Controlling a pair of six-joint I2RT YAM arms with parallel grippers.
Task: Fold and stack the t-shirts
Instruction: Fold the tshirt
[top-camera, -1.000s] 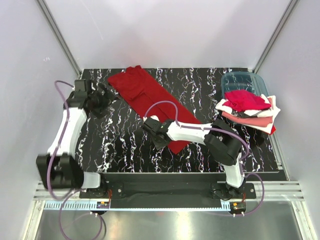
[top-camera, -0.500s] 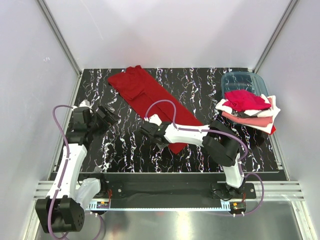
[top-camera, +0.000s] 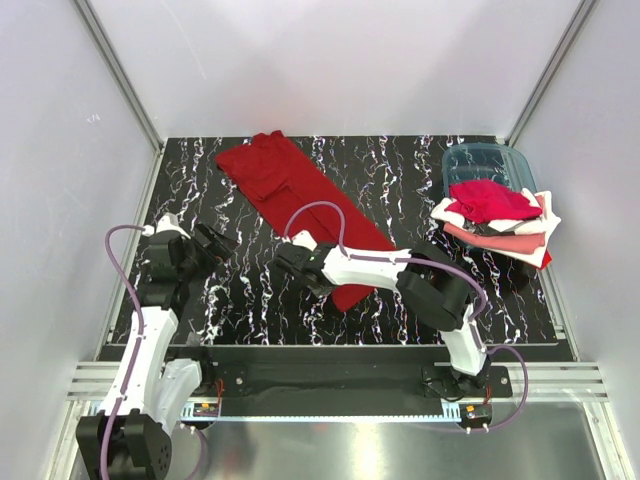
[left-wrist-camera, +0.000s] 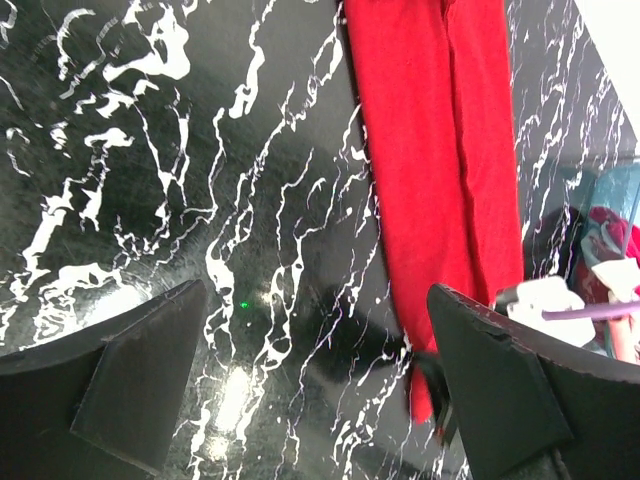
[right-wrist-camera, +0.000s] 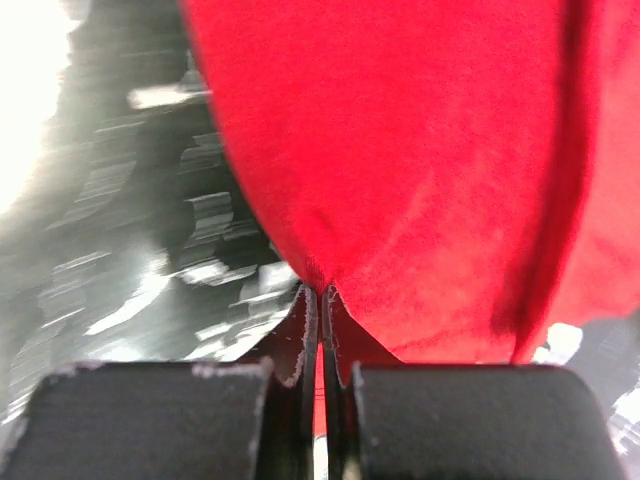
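Note:
A long folded deep red t-shirt (top-camera: 300, 195) lies slantwise across the black marbled table (top-camera: 230, 300), from the far left to the near middle. My right gripper (top-camera: 293, 262) sits at its near left edge. In the right wrist view this gripper (right-wrist-camera: 322, 292) is shut, pinching the red t-shirt (right-wrist-camera: 400, 150) at its hem. My left gripper (top-camera: 215, 243) hovers open over bare table left of the shirt. In the left wrist view its jaws (left-wrist-camera: 312, 295) stand wide with nothing between them, and the red t-shirt (left-wrist-camera: 430, 150) runs past on the right.
A pile of red, pink and white t-shirts (top-camera: 495, 215) rests at the right edge, partly over a teal translucent bin (top-camera: 485, 162). White walls enclose the table on three sides. A purple cable (top-camera: 320, 210) loops above the right arm.
My left arm has pulled back from the far left toward the near left, still open. My right gripper has stayed at the shirt's edge and closed on it.

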